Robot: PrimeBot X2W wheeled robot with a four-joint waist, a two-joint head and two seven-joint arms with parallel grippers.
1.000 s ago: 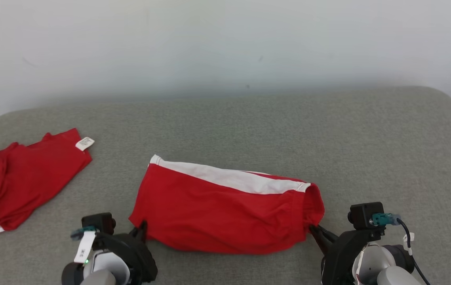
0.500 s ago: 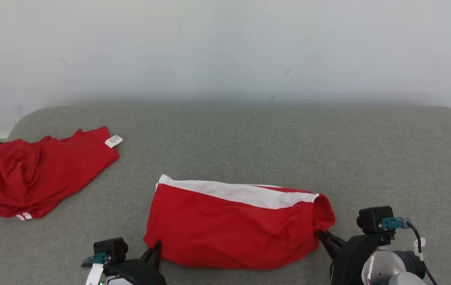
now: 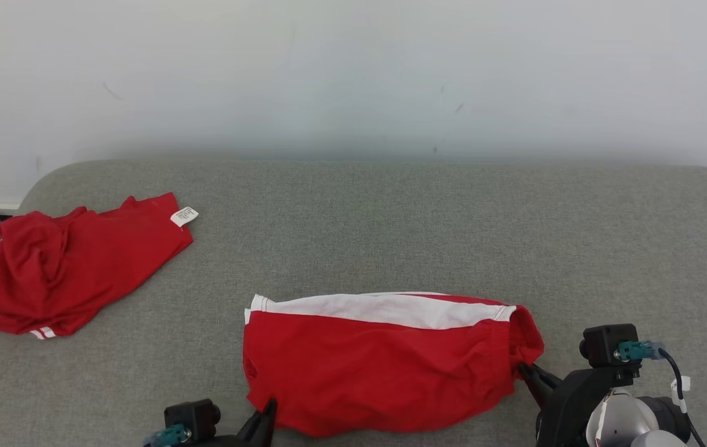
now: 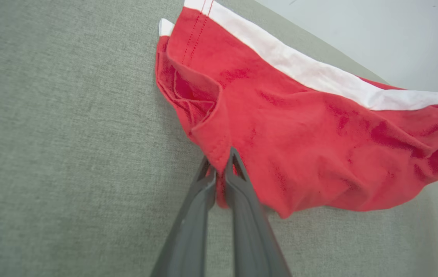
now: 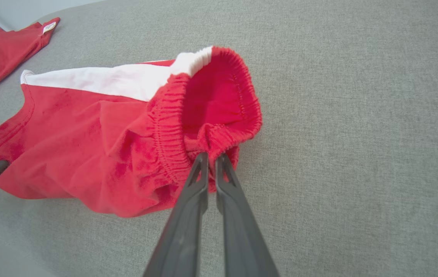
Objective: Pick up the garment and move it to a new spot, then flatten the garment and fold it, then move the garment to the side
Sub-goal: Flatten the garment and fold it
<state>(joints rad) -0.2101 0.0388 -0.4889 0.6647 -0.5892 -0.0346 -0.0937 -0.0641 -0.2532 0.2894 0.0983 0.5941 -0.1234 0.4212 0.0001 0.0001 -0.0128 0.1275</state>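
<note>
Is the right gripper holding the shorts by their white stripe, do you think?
No, the right gripper pinches the red elastic waistband of the shorts.

Grey padded surface with two red pieces of clothing on it

The grey padded surface [image 3: 390, 217] is covered in a woven, felt-like fabric and has rounded far corners. Near its front edge, about the middle, lies the garment [image 3: 384, 366]. It is red and stretched lengthwise from left to right, with a white band [image 3: 384, 308] along its far side. Its gathered elastic waistband [image 5: 222, 96] at the right end stands open in a loop, and the cloth is creased. Well apart, at the left edge, a second red garment [image 3: 74, 267] lies crumpled, with a small white label [image 3: 184, 216] at its far right corner and thin white stripes [image 3: 43, 333] at its near hem.
</note>
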